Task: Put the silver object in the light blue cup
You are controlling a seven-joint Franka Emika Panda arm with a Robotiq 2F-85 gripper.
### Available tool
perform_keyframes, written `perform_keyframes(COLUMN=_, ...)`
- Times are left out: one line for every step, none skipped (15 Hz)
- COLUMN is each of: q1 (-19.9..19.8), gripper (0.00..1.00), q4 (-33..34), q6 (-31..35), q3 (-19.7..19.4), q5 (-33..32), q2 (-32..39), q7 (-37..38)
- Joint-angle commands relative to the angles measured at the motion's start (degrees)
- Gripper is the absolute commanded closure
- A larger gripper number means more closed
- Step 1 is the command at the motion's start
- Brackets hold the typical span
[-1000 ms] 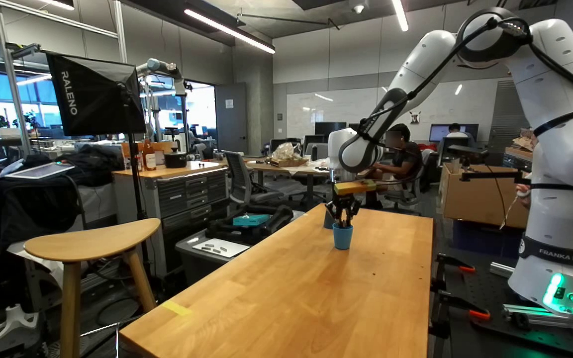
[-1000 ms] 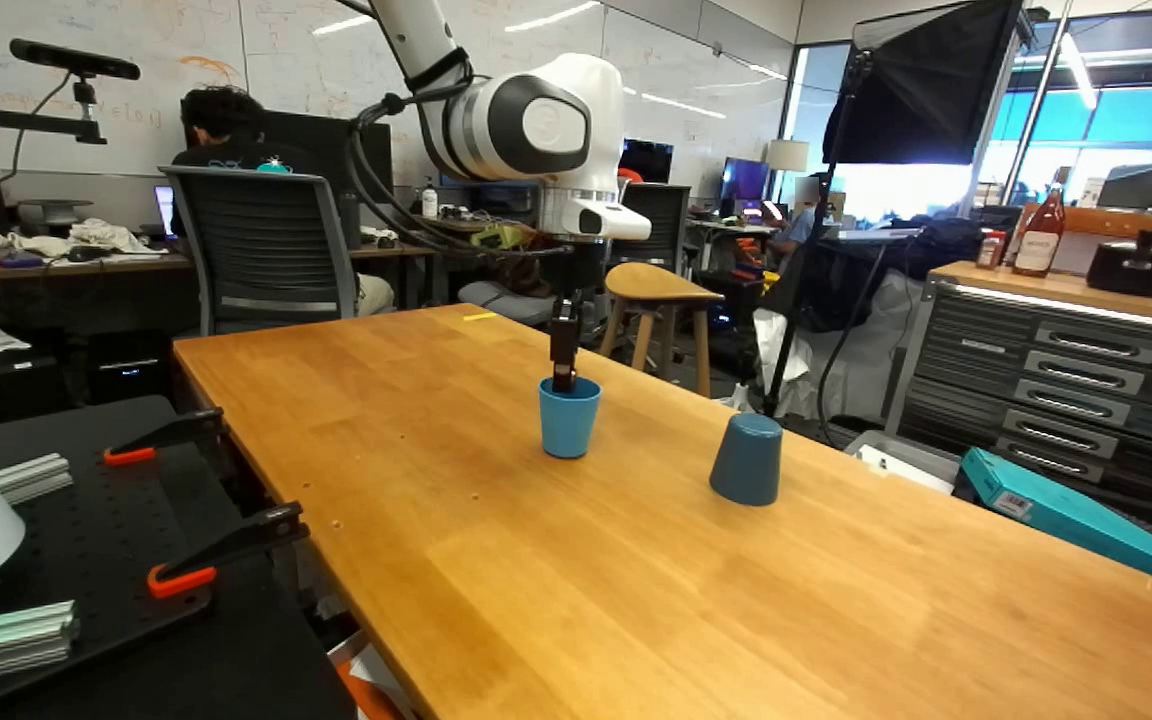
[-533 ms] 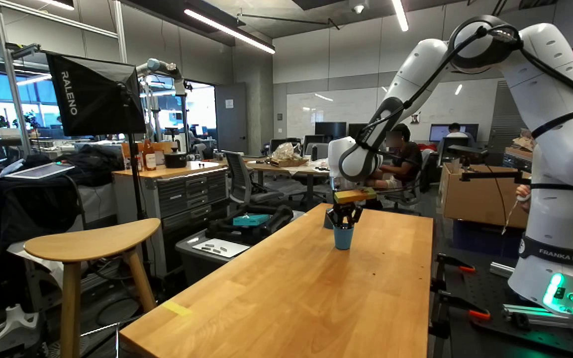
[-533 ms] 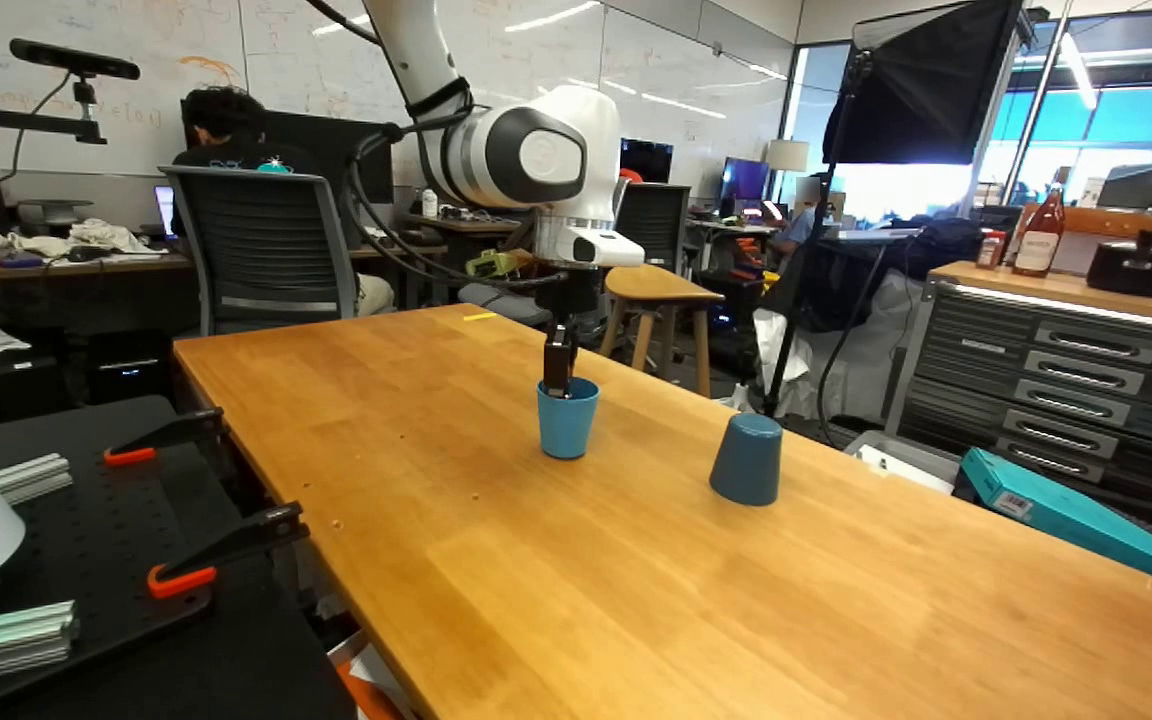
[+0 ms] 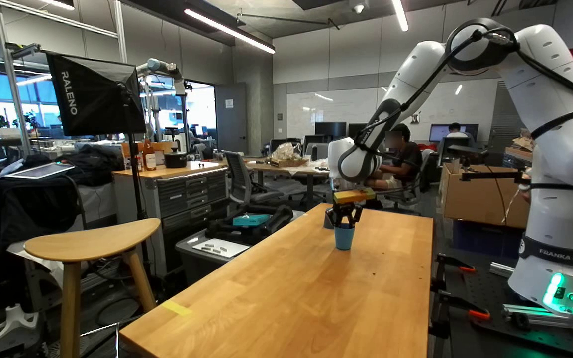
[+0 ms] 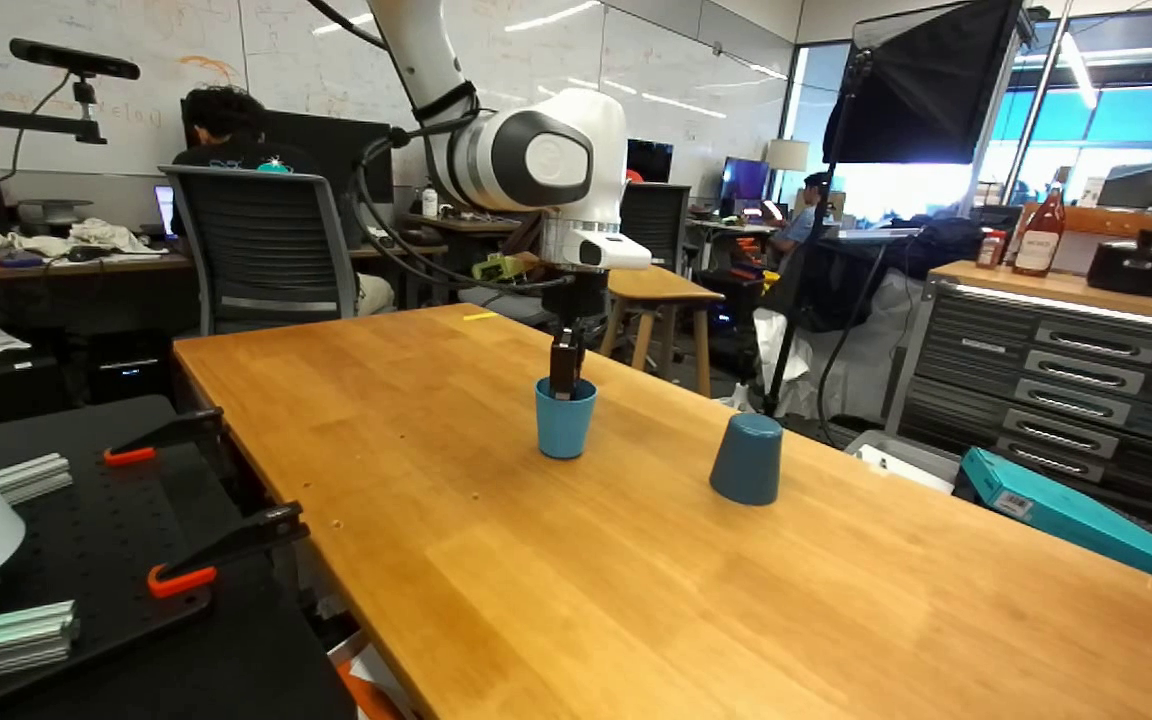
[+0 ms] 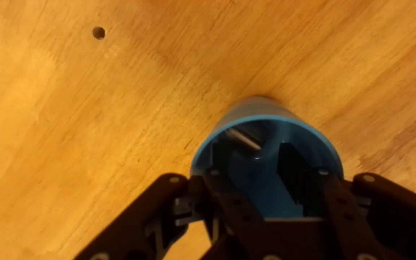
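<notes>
The light blue cup stands upright on the wooden table; it also shows in an exterior view and in the wrist view. My gripper points straight down with its fingertips inside the cup. In the wrist view my gripper has its two dark fingers apart, with the cup's blue inside showing between them. A thin, blurred silver object shows inside the cup near the left finger. I cannot tell whether it touches that finger. Both exterior views hide it behind the cup wall.
A darker blue cup stands upside down on the table, to the right of the light blue cup in an exterior view. The wooden table is long. Black clamps with orange tips sit at the table's edge on the robot's side.
My gripper has moved down into the cup and its fingers have spread apart. The light blue cup has shifted very slightly. The darker cup has not moved.
</notes>
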Motion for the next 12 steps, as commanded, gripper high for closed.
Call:
perform_keyframes(q1=0.21, gripper=0.26, q4=1.84, q6=-1.00, q3=-1.00, q5=1.63, q2=-0.79, q7=-0.33)
perform_keyframes(q1=0.13, gripper=0.19, q4=2.24, q6=-1.16, q3=-1.05, q5=1.77, q2=-1.24, q7=-0.42)
perform_keyframes(q1=0.09, gripper=0.12, q4=2.54, q6=-1.26, q3=-1.15, q5=1.82, q2=-1.51, q7=-0.47)
perform_keyframes(q1=0.12, gripper=0.17, q4=2.72, q6=-1.26, q3=-1.29, q5=1.69, q2=-1.82, q7=-0.46)
perform_keyframes(q1=0.05, gripper=0.56, q4=2.89, q6=-1.28, q3=-1.23, q5=1.76, q2=-2.08, q7=-0.69)
perform_keyframes(q1=0.02, gripper=0.56, q4=3.07, q6=-1.43, q3=-1.24, q5=1.78, q2=-2.38, q7=-0.73)
perform_keyframes(q1=-0.26, gripper=0.64, q4=3.33, q6=-1.95, q3=-0.93, q5=2.18, q2=-2.72, q7=-1.30)
perform_keyframes(q1=-0.31, gripper=0.72, q4=3.52, q6=-1.97, q3=-0.91, q5=2.23, q2=-3.00, q7=-1.31)
perform_keyframes(q1=-0.57, gripper=0.82, q4=3.67, q6=-2.53, q3=-0.64, q5=2.61, q2=-3.18, q7=-1.76)
perform_keyframes(q1=-0.64, gripper=0.89, q4=3.59, q6=-2.83, q3=-0.54, q5=2.84, q2=-3.30, q7=-1.93)
perform_keyframes(q1=-0.68, gripper=0.93, q4=3.57, q6=-3.30, q3=-0.53, q5=3.05, q2=-3.35, q7=-2.06)
perform_keyframes(q1=-0.80, gripper=0.95, q4=3.69, q6=-3.87, q3=-0.48, q5=3.37, q2=-3.54, q7=-2.37)
